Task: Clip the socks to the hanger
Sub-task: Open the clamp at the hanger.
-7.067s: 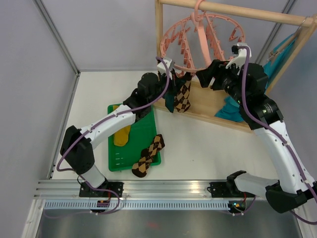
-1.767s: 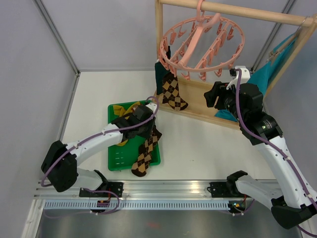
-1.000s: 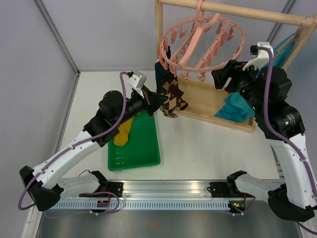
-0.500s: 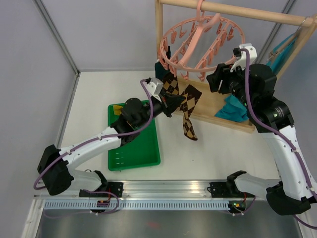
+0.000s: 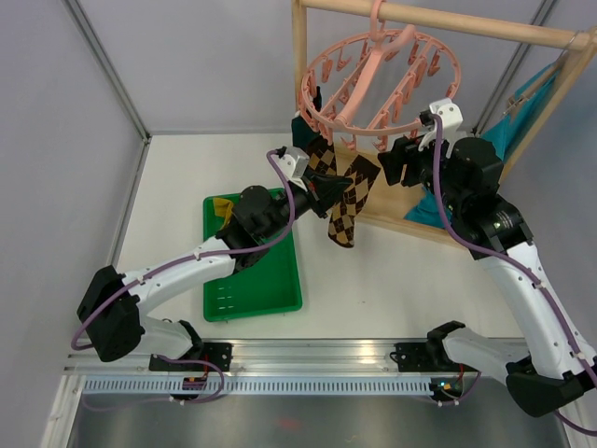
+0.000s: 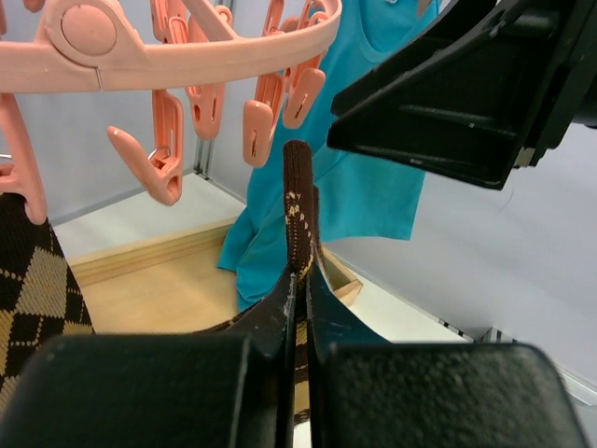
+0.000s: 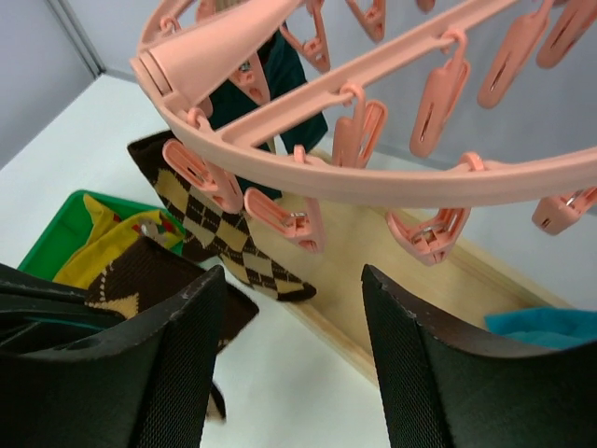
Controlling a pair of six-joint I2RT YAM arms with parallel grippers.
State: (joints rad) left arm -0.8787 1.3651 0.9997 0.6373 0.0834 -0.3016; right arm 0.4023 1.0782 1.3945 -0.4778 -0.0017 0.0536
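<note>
Brown-tan argyle fabric sock (image 6: 297, 201) pinched in your left pincer (image 6: 298, 291); right pincer (image 7: 289, 280) spread. Pink plastic clip (image 6: 257, 133) above it looks shut: cuff may buckle.

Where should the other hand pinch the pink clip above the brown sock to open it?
Probably its top end, just under the hanger ring, pinched across both halves. The clip hangs mouth-down above the brown sock in the left gripper, so squeezing there should open it. The open right gripper could come sideways, leaving the mouth free.
</note>
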